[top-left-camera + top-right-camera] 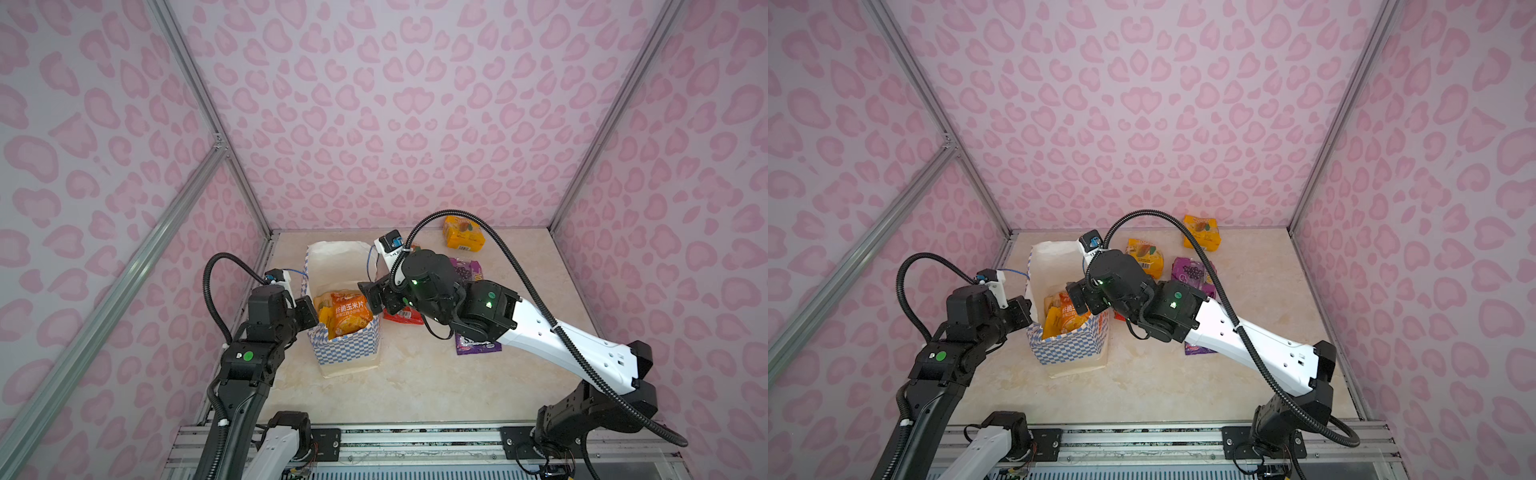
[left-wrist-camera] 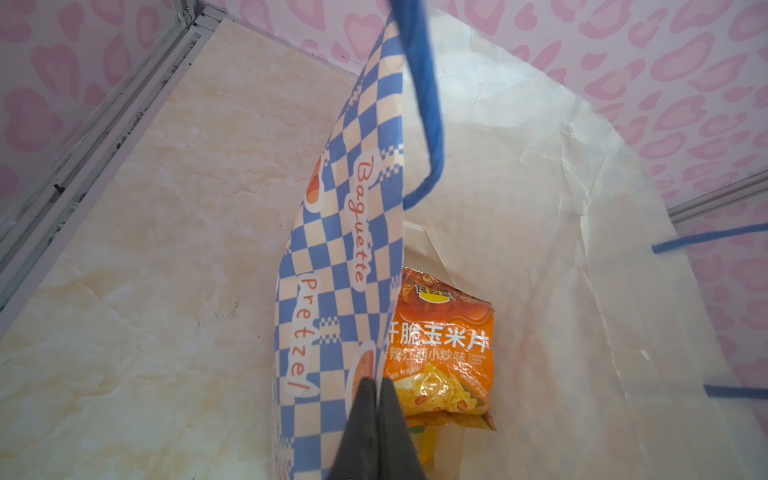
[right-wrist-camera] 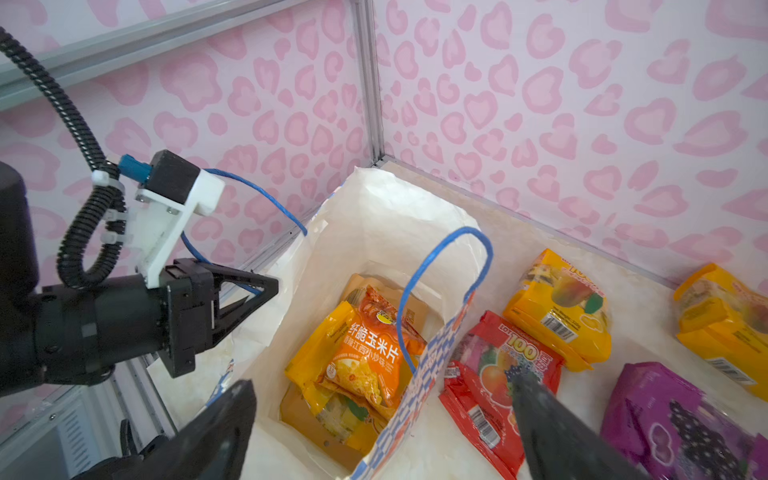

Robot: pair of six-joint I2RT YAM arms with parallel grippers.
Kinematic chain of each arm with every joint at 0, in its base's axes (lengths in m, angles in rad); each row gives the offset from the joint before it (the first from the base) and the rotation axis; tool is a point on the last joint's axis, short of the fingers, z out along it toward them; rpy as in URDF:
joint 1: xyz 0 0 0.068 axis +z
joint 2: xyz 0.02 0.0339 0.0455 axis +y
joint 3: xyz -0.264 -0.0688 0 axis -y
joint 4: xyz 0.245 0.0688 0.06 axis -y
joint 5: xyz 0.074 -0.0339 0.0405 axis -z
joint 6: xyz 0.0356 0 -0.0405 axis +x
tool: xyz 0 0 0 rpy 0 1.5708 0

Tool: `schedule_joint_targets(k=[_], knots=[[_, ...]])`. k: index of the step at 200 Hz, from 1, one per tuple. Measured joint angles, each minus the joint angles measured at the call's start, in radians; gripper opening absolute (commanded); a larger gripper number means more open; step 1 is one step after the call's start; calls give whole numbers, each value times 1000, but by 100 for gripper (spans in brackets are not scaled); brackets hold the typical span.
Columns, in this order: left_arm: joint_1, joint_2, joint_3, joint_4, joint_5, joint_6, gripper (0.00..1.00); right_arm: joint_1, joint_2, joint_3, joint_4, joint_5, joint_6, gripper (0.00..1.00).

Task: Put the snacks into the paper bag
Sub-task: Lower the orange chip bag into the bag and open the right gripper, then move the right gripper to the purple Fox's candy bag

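Bag (image 1: 347,353) pinched at its rim, snacks beside it
Left pincer (image 2: 376,399) is clamped on the bag's checkered wall; right pincer (image 3: 381,379) stands wide apart over its mouth. Glossy orange chips (image 1: 345,316) lie inside; red pouch (image 3: 482,399), purple pouch (image 3: 665,415) and yellow pouches (image 3: 561,307) lie on the table (image 1: 415,386) just beside.

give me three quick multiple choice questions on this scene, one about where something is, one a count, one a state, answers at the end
1. Where is the orange chips bag?
A) hanging from a handle
B) inside the paper bag
C) outside it, by the wall

2. How many yellow pouches lie on the table outside the bag?
A) none
B) five
C) two

3. What state is the left gripper in?
A) shut on the bag's wall
B) wide open
C) shut on a snack

Answers:
1 B, it lies on top of the packets inside.
2 C, a top view shows just two.
3 A, its jaws are closed on the checkered paper.
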Motion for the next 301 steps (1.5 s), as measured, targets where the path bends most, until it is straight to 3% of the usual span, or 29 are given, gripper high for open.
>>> schedule_joint_targets(k=[39,93,182,234,301], knots=[[0,4,0,0,0,0,4,-36,-90,-122,7,45,1,98],[0,11,0,0,0,0,4,-175,-229,-344,6,43,58,98],[0,18,0,0,1,0,4,-638,-400,-877,53,-76,315,98],[0,20,0,0,1,0,4,-785,-300,-1036,161,-208,390,98],[0,19,0,0,1,0,4,-818,-109,-1045,266,-342,393,98]])
